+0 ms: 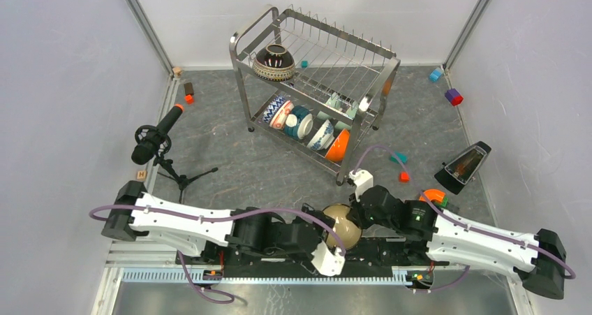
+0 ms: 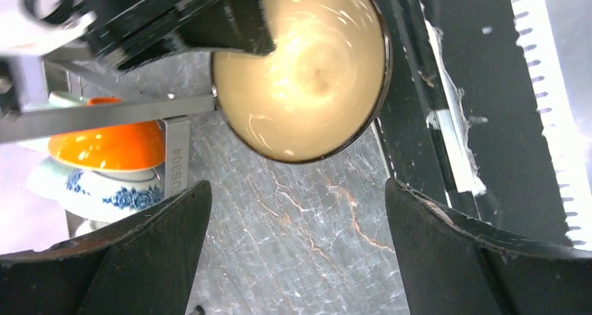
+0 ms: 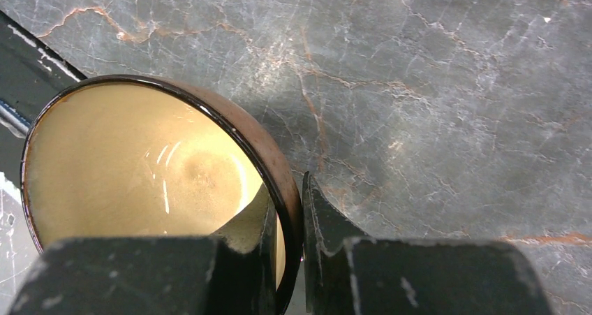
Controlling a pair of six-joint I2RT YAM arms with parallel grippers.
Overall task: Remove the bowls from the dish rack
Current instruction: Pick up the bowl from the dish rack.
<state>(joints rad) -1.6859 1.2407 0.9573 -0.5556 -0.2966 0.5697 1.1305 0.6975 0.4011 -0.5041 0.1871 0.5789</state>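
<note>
The bowl (image 3: pixel 139 168) I hold is round and glossy, cream inside with a thin dark brown rim and a brown outer wall. It sits at the near edge of the table (image 3: pixel 454 84), between my two arms and well apart from the dish rack (image 1: pixel 241 84). My right gripper (image 3: pixel 292 200) is nearly closed on its rim, one black finger inside the cream hollow and one against the outside. My left gripper (image 2: pixel 297 189) is spread as wide as it goes and holds nothing; the bowl lies just beyond its two dark fingertips. I cannot tell whether the bowl rests on the grey, orange-veined marbled surface or hangs above it.

My own right fingers cover the bowl's near edge, and from the left wrist its far side is hidden behind the right gripper's black body.

On the shiny steel wire rack, a dark patterned bowl (image 1: pixel 274 62) sits on the upper tier. On the lower tier a row of bowls stands on edge, overlapping so I cannot count them; an orange one (image 1: pixel 338 146) is at the near end, a blue-and-white one (image 1: pixel 321 133) beside it.
</note>
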